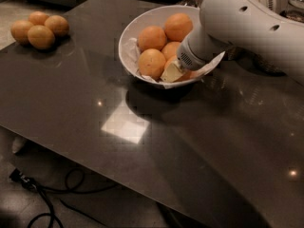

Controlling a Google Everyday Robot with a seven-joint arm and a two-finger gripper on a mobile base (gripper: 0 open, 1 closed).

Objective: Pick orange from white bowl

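The white bowl, lined with crumpled white paper, stands at the back middle of the dark table and holds several oranges. One orange lies at the front, others behind it. No stem dot shows on any of them. My gripper is down inside the bowl at its front right, right beside the front orange and pressed against a partly hidden orange. The thick white arm comes in from the upper right and hides the bowl's right side.
A pile of loose oranges lies on the table's far left corner. Glass jars stand at the back right behind the arm. The table's front edge runs diagonally, with black cables on the floor below it.
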